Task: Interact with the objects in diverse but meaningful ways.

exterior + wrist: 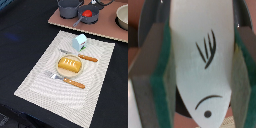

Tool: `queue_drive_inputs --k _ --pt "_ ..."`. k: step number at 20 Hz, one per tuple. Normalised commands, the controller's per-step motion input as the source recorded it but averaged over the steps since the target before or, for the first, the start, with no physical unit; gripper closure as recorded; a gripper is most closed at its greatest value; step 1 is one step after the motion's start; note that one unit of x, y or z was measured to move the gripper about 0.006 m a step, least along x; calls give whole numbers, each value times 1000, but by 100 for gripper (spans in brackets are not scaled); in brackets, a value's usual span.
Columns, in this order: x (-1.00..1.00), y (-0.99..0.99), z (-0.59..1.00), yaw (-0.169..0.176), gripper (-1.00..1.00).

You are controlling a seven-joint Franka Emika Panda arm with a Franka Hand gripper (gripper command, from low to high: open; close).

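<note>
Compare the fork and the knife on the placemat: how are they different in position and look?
The fork lies below the plate in the exterior view, the knife above it. The fork's metal end shows tines; the knife's end is a plain blade. Both have orange handles and lie roughly parallel, handles toward the exterior view's right.

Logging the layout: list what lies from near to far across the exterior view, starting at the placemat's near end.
Fork → bread loaf → milk carton → grey pot.
</note>
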Motion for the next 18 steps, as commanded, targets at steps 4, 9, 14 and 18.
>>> queue_drive_inputs --k 4,9,14,18 --pt "-409 -185 -209 -13 100" --pt "-493 -133 -264 -10 100" --pt "-579 -145 -289 -16 100" --pt "-686 -231 -310 -27 100"
